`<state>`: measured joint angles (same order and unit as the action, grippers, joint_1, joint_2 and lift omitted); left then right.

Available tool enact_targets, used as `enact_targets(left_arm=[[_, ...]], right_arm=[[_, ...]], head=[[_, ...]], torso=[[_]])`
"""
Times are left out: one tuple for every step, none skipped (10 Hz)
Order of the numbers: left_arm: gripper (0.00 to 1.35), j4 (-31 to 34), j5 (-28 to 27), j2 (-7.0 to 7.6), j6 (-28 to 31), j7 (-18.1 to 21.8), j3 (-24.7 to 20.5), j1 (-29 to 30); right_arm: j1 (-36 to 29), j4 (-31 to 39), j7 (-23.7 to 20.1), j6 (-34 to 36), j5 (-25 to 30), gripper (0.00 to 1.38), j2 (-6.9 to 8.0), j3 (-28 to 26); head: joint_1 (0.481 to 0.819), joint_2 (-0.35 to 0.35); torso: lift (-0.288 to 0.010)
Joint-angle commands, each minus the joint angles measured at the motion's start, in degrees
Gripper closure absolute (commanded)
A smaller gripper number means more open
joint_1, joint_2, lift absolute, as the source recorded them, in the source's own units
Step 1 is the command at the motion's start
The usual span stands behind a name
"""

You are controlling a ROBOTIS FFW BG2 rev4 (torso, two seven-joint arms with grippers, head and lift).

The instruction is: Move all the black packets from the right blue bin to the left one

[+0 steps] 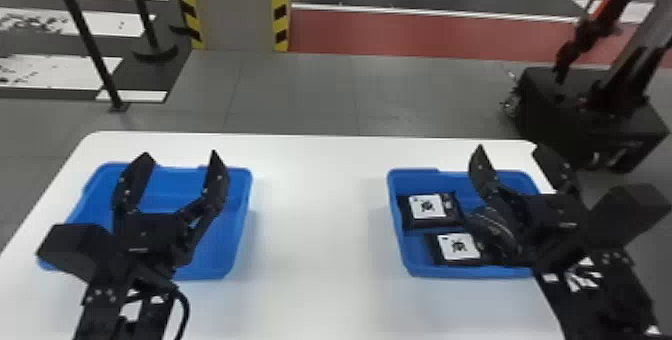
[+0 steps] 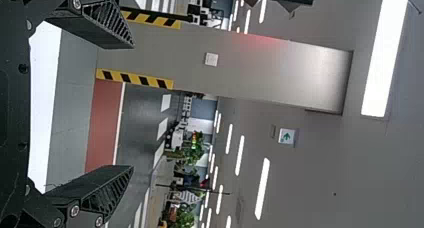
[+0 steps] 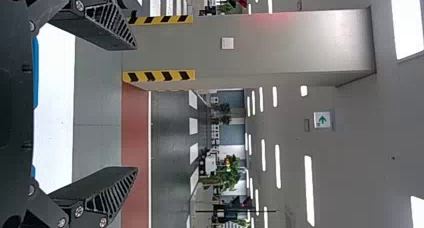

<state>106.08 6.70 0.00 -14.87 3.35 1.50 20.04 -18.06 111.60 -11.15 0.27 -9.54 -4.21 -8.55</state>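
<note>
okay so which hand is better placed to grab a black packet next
Probably the right. The right hand is open at the right blue bin, where black packets lie; the left hand, also open, is at the left blue bin, across the table.

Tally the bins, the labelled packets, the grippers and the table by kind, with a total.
Blue plastic bins: 2
Black packets with white labels: 2
Black two-fingered grippers: 2
White table: 1
Total: 7
A dark shape by the packets is unclear, so uncounted.
</note>
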Motion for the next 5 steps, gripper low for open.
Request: enact_targets(left_arm=[[0.17, 0.16, -0.55, -0.15, 1.09, -0.01, 0.34, 0.06], [0.17, 1.56, -1.34, -0.15, 3.76, -0.09, 0.43, 0.20], [0.17, 2.27, -2.13, -0.15, 6.29, -0.01, 0.43, 0.06], [0.17, 2.27, -2.22, -0.15, 6.43, -0.01, 0.52, 0.06], [0.17, 2.27, -2.13, -0.15, 6.29, -0.01, 0.52, 0.06]], right_arm=[[0.34, -0.01, -0.01, 1.83, -0.31, 0.17, -0.01, 0.03], [0.48, 0.13, -0.01, 3.24, -0.57, 0.17, -0.01, 0.03], [0.62, 0.55, 0.08, 4.08, -0.66, 0.17, -0.01, 0.03], [0.76, 0.55, 0.08, 4.51, -0.66, 0.17, -0.01, 0.03], [0.76, 0.55, 0.08, 5.07, -0.92, 0.17, -0.01, 0.03]], head=[[0.695, -0.080], [0.695, -0.082], [0.695, -0.085], [0.695, -0.087], [0.695, -0.089]], torso=[[-0.110], [-0.110], [-0.110], [-0.110], [-0.110]])
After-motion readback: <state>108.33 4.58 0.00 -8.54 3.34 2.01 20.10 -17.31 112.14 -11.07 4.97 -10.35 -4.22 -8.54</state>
